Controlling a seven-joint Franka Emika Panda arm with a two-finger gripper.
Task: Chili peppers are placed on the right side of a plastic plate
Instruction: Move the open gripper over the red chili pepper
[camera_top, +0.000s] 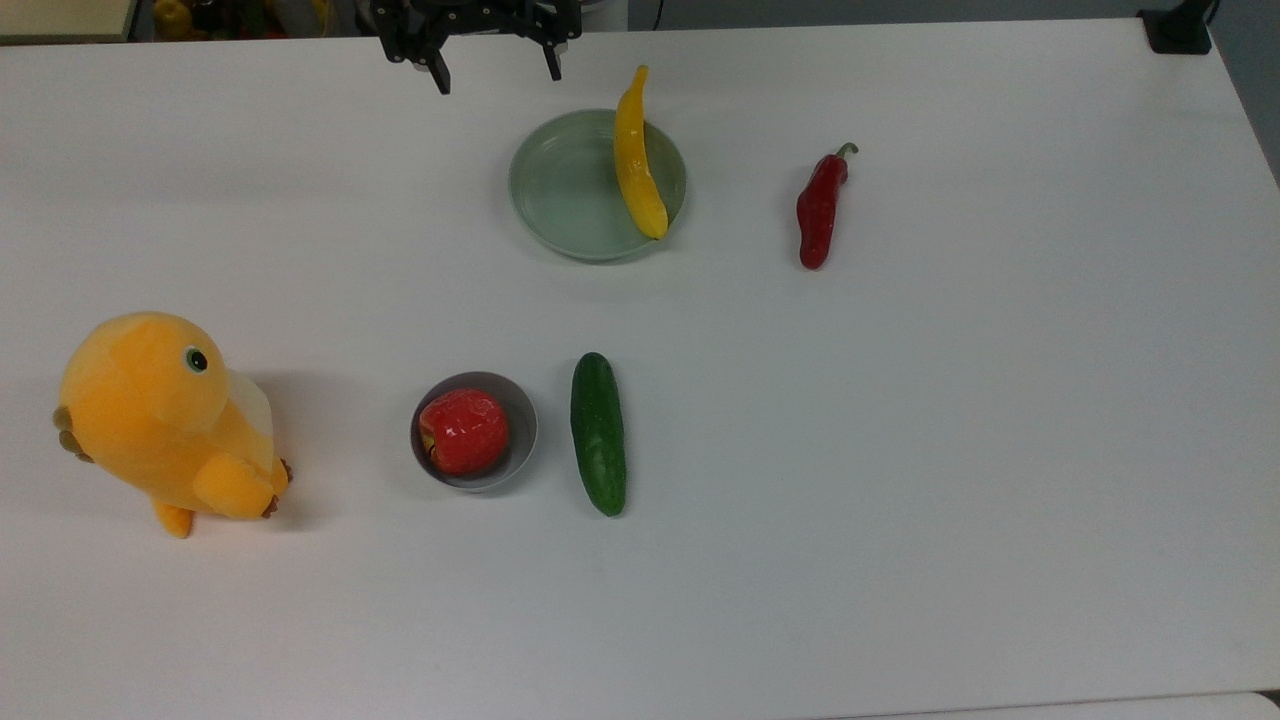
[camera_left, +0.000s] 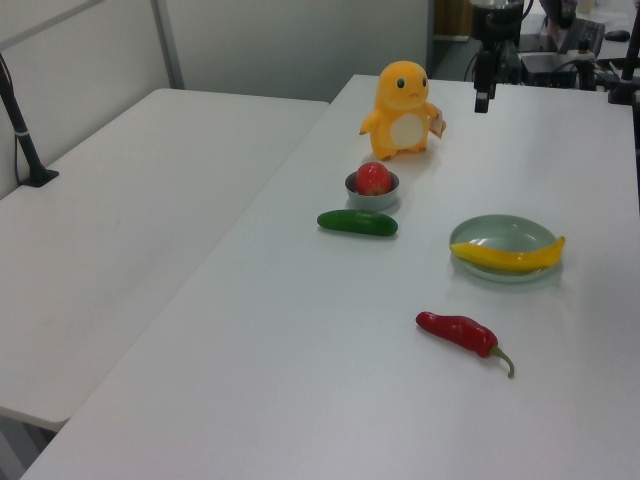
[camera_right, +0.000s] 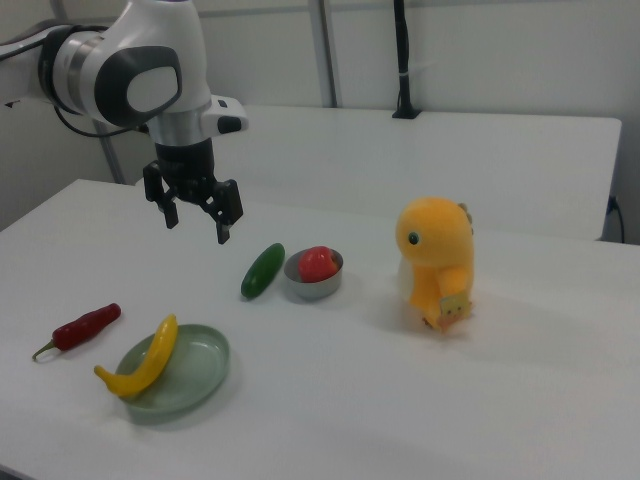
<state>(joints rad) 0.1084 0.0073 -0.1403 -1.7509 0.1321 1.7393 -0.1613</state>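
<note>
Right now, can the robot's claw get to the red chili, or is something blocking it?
Probably yes. The chili lies alone on the bare table, apart from the plate, and the gripper hangs open above the table with nothing between them.

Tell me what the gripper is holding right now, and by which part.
Nothing is held. The gripper hangs open and empty above the table, while the chili pepper lies apart from it beside the plastic plate.

arm: reaching down from above | hand (camera_right: 196, 226): fingers spread apart, pointing downward, holding nothing
</note>
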